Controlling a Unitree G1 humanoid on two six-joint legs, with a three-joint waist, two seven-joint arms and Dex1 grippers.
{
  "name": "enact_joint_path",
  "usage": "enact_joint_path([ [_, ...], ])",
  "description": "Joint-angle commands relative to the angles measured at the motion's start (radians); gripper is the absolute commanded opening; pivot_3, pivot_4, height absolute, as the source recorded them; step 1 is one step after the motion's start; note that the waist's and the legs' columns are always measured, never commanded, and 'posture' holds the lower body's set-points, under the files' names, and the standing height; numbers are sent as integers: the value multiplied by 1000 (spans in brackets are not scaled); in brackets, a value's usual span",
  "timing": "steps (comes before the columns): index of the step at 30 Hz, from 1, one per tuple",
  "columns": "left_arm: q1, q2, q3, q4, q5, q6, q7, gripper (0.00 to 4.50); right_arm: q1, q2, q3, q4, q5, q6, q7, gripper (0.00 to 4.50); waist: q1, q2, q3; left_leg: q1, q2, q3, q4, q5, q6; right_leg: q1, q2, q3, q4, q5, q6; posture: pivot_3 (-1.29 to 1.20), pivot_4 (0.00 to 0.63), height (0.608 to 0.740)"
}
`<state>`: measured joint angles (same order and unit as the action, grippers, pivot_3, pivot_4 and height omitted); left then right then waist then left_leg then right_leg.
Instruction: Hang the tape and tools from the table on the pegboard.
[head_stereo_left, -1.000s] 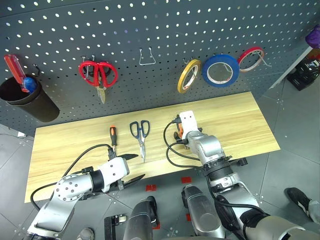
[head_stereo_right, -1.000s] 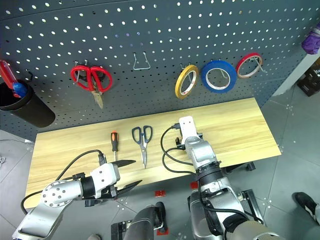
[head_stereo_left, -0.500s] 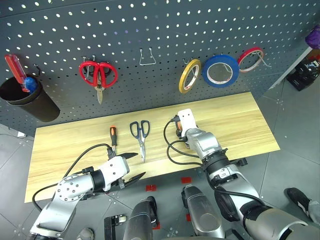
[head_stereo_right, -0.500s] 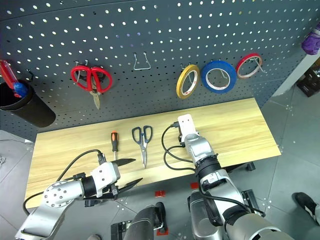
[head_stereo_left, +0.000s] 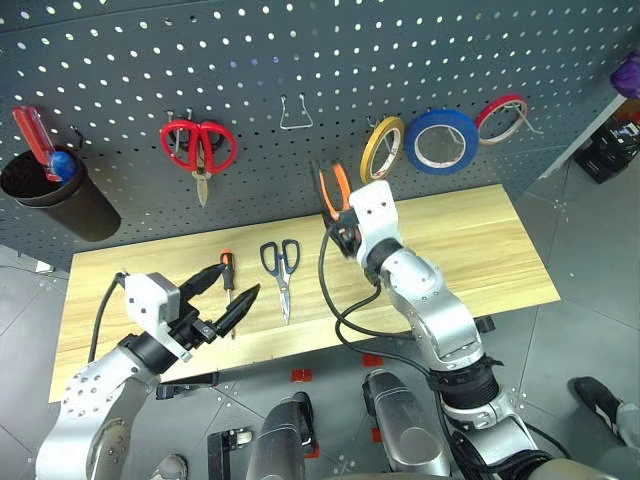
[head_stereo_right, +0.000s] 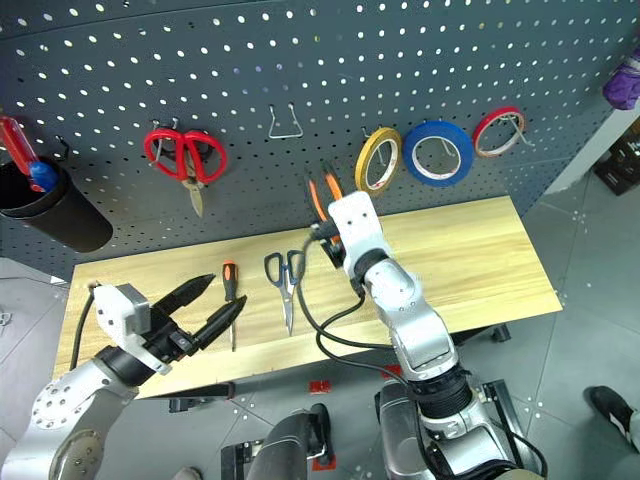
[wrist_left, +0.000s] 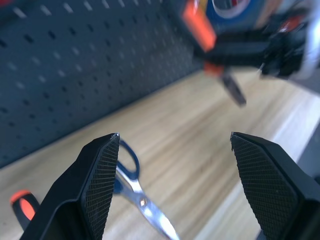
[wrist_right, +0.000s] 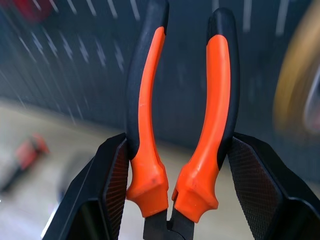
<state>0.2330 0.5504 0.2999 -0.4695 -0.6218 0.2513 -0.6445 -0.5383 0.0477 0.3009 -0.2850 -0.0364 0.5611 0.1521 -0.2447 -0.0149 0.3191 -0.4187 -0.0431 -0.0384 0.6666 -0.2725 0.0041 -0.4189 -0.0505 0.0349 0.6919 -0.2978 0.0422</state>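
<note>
A long light yellowish wood-plank surface (head_stereo_left: 480, 250) is being viewed from above, set against a large dark grey pegboard (head_stereo_left: 300, 50) dotted with rows of small holes. The pliers with orange-and-black handles (wrist_right: 182, 125) are being clasped by the right gripper (wrist_right: 175, 190), its two black fingers pressed against the outer sides of the handles, which are pointing up toward the pegboard. In the head views these pliers are being held in the air above the surface, just below a bare bent-wire hook (head_stereo_left: 292, 113) and beside the thin yellow-tan ring of tape (head_stereo_left: 380, 150). That ring is hanging on the pegboard, with a wider blue roll of tape (head_stereo_left: 440, 141) next to it and a thin red roll of tape (head_stereo_left: 503, 116) beyond that. The left gripper (head_stereo_left: 222, 298) is being held with its fingers spread apart and nothing between them, hovering over the near left part of the surface. A slim screwdriver with an orange-and-black handle (head_stereo_left: 227, 274) is lying on the wood close to those fingers, and scissors with dark blue handles (head_stereo_left: 281, 266) are lying just to its right. Red-handled scissors (head_stereo_left: 198, 148) are hanging on the pegboard farther left, and a red-handled screwdriver (head_stereo_left: 34, 135) is standing in a black cup (head_stereo_left: 60, 205) at the far left.
</note>
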Motion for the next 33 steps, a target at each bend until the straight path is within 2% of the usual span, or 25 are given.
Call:
enact_joint_path([
  [1, -23, 38, 39, -52, -32, 37, 2, 3726, -120, 49, 2, -71, 11, -117, 7, 2680, 1, -1, 0, 0, 0, 0, 0, 0, 0, 0, 0, 0, 1, 0, 0, -262, 307, 740],
  [3, -64, 49, 43, -54, -45, 57, 12, 3726, -215, 74, -33, -1, 5, -184, -15, 2680, 2, -1, 0, 1, 0, 0, 1, 1, -1, -1, 1, 0, 3, 0, 0, -254, 302, 740],
  [8, -183, 52, 21, -82, -66, 109, 54, 3726, -517, 105, -141, 362, -15, -458, -114, 2679, 1, -3, -2, 0, 0, 0, 2, 1, -2, -1, 1, 0, 4, 0, 0, -225, 298, 740],
  [13, -245, 40, -5, -106, -62, 142, 88, 3726, -701, 110, -171, 715, -49, -733, -175, 2679, 1, -4, -2, 0, 0, 2, 3, 3, -6, -1, 1, 0, 5, 0, 0, -188, 305, 740],
  [19, -280, 32, -17, -128, -61, 167, 119, 3726, -753, 106, -156, 991, -106, -966, -220, 2679, 10, -5, -1, 1, 2, 6, 4, 3, -5, -2, 1, 2, 6, 0, 0, -133, 335, 740],
  [28, -279, 18, -31, -138, -47, 167, 134, 3726, -729, 97, -147, 1199, -173, -1094, -282, 2679, 58, -7, 1, 1, 2, 8, 8, 3, -5, -2, 1, 4, 7, 0, 0, -112, 344, 740],
  [33, -280, 13, -32, -122, -22, 149, 129, 3726, -703, 83, -139, 1245, -211, -1123, -312, 2679, 73, -7, 1, 2, 2, 8, 10, 3, -5, -1, 1, 4, 8, 1, -2, -118, 336, 740],
])
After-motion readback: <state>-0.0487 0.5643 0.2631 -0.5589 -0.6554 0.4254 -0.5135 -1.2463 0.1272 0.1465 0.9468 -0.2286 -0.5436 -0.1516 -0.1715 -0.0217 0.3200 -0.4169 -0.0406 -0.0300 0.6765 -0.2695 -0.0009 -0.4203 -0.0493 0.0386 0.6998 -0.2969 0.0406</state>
